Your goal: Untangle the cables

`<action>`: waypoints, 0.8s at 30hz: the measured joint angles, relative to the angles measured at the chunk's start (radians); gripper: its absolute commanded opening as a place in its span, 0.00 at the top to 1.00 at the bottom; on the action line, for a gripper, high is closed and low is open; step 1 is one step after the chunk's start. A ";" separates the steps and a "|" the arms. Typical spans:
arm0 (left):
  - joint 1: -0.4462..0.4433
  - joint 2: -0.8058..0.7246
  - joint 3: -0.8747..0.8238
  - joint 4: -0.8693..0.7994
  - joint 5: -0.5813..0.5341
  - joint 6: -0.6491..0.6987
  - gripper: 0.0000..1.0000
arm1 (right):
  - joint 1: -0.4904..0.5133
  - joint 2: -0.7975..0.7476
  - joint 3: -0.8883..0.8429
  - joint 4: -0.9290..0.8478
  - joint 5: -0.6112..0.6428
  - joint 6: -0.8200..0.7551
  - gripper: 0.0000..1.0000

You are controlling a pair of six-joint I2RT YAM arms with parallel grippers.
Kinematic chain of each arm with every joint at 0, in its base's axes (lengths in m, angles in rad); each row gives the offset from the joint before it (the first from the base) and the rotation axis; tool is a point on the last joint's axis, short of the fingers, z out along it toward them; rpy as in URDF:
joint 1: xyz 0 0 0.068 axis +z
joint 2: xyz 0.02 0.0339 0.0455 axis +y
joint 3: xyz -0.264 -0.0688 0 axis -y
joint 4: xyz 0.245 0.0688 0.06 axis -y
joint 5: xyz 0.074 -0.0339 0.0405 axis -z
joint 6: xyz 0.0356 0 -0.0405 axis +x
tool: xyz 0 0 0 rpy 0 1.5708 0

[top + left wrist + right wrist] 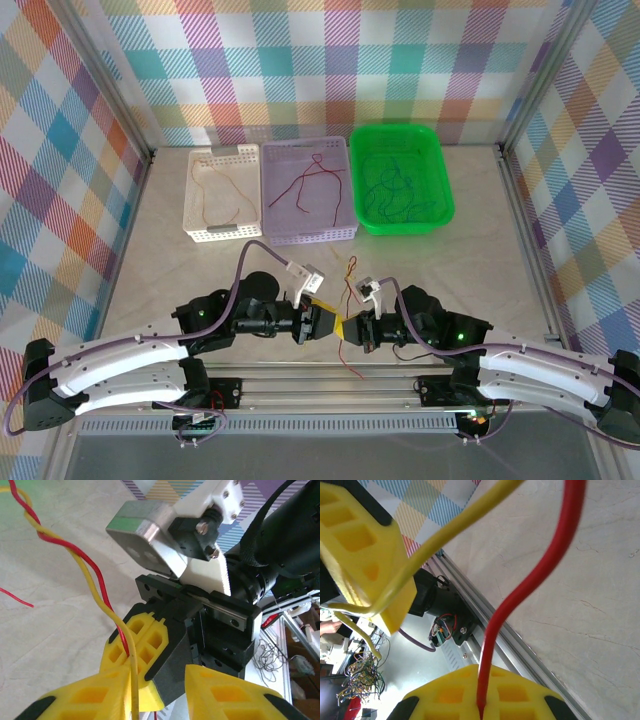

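Twisted pair of thin cables (351, 275), a red plastic-sheathed wire (540, 575) and a yellow wire (445, 535), was held above the pale worktop (480, 270), on the near side of the lilac perforated plastic basket (310, 238). The right gripper (480, 700), jaws pressed together, pinched the red wire. The left gripper (159, 700), facing it, had its jaws spread around the yellow wire without yet gripping it. Taking one colour per gripper probably served to draw the strands apart. Loose cables lay inside that basket.
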 measured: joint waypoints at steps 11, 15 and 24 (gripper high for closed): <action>-0.001 -0.001 -0.012 0.015 0.006 -0.007 1.00 | 0.000 0.000 0.000 0.014 0.000 0.000 1.00; -0.001 -0.026 -0.012 0.005 -0.030 -0.011 1.00 | 0.000 0.000 0.000 0.014 0.000 0.000 1.00; -0.002 -0.237 0.056 -0.215 -0.291 0.015 1.00 | 0.000 -0.014 -0.133 0.085 0.034 0.002 1.00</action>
